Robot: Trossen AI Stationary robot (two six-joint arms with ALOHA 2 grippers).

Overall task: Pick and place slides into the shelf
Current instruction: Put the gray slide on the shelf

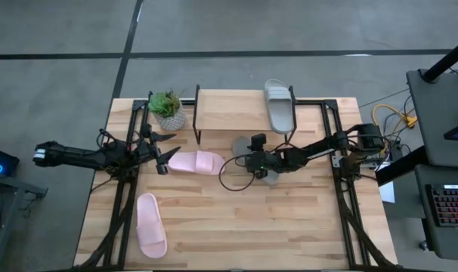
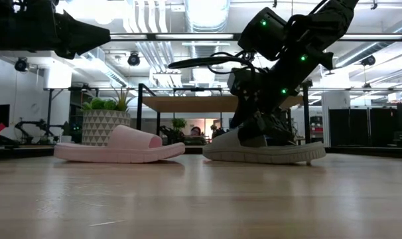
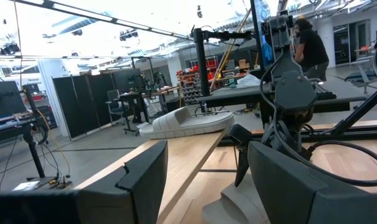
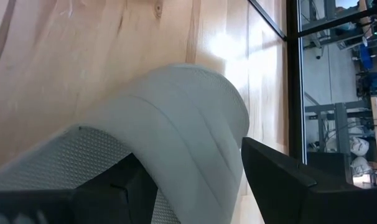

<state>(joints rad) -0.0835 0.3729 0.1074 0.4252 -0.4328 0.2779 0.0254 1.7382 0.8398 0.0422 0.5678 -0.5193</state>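
One grey-green slide (image 1: 279, 106) lies sole down on the right end of the shelf (image 1: 229, 112). The other grey-green slide (image 2: 261, 149) rests flat on the table below my right gripper (image 1: 258, 160). That gripper is open and reaches down over it. In the right wrist view its fingers stand on either side of the wide strap (image 4: 188, 124); whether they touch it I cannot tell. One pink slide (image 1: 196, 162) lies on the table just right of my open left gripper (image 1: 168, 151), which hovers above the table. The second pink slide (image 1: 150, 225) lies near the left front.
A potted plant (image 1: 167, 110) stands left of the shelf at the table's far edge. Black metal frames (image 1: 122, 189) run along both sides of the table. Bare wood shows across the near middle and right (image 1: 274, 227). A person (image 3: 310, 43) stands in the room beyond.
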